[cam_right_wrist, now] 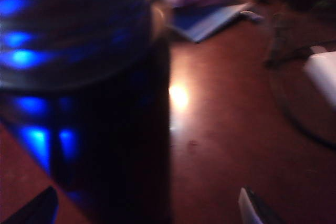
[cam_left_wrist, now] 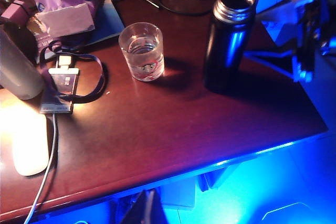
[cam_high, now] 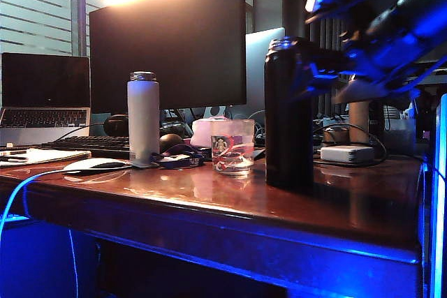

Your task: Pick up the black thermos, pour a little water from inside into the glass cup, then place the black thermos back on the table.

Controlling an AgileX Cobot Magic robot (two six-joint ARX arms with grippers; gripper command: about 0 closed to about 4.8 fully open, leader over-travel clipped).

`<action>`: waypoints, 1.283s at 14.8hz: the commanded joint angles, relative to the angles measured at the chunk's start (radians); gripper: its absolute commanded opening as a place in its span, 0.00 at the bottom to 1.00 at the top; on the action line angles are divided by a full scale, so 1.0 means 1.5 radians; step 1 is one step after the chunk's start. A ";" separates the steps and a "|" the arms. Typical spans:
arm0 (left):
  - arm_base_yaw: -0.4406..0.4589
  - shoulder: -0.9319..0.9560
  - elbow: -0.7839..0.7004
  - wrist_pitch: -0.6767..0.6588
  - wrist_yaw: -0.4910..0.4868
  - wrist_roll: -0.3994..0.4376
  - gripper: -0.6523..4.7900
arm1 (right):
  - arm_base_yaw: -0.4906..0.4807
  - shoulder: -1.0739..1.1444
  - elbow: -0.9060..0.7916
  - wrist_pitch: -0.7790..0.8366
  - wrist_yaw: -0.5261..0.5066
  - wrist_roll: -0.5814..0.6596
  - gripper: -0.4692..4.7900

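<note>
In the exterior view the black thermos [cam_high: 288,113] is seen upright on the worktop [cam_high: 335,204] at three o'clock of the glass cup [cam_high: 232,146], the right gripper [cam_high: 307,75] spread wide beside its upper body; in the left wrist view the uncapped mouth is shown, while the left gripper is seen closed at the bottom edge; in the right wrist view the glossy, probably heavy and slippery wall is best clasped mid-body.

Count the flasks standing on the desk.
2. The white flask stands left of the glass cup; the black thermos stands right of it, beside the right hand. Others may be hidden behind.
</note>
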 commanded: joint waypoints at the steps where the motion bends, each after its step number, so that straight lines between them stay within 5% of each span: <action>1: 0.000 -0.001 0.002 0.006 0.003 0.003 0.12 | 0.000 -0.072 0.001 -0.011 0.052 -0.017 1.00; 4: 0.000 -0.001 0.002 0.006 0.003 0.003 0.12 | 0.000 -0.150 0.001 -0.046 0.088 -0.020 1.00; 5: 0.000 -0.001 0.002 0.006 0.003 0.003 0.12 | 0.000 -0.177 0.001 -0.071 0.088 -0.025 0.91; 7: 0.000 -0.001 0.002 0.006 0.003 0.003 0.12 | 0.000 -0.235 0.001 -0.132 0.098 -0.067 0.06; 13: 0.000 -0.002 0.002 0.005 0.003 0.003 0.12 | -0.014 -0.474 -0.142 -0.160 0.162 -0.071 0.09; 19: 0.000 -0.001 0.002 0.006 0.003 0.003 0.12 | -0.184 -0.706 -0.314 -0.252 0.131 -0.042 0.09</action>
